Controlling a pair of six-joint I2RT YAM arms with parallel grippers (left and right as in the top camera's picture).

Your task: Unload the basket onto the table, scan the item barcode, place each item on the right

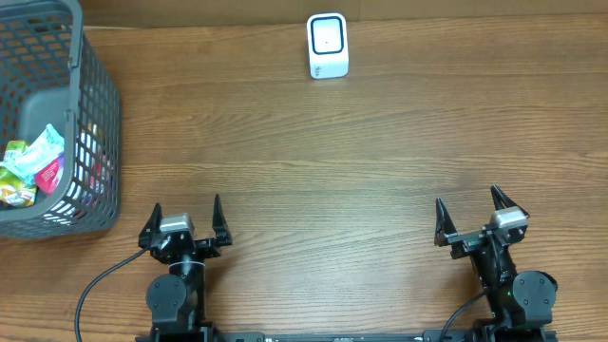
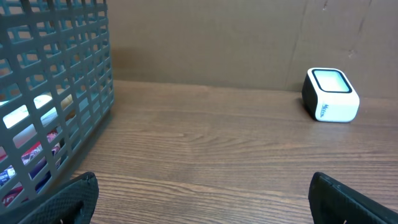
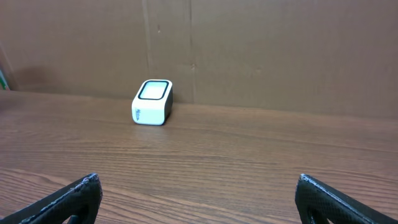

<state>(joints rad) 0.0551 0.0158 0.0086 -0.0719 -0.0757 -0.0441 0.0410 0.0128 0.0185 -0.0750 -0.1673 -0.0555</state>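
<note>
Overhead, packets (image 1: pixel 36 157) in the basket (image 1: pixel 101 123) lie left of both spread jaws.

White barcode scanner (image 1: pixel 328 45), dark-framed window facing upward, stands at the far edge of the surface (image 1: pixel 285 171). Colourful packets (image 1: pixel 33 166) lie inside the grey mesh basket (image 1: pixel 100 123), far left.

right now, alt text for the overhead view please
The left pincer and right pincer sit open and empty at the near edge of a brown wooden table. A grey plastic mesh basket of colourful packets stands far left; a small white box-shaped scanner sits at the far edge.
</note>
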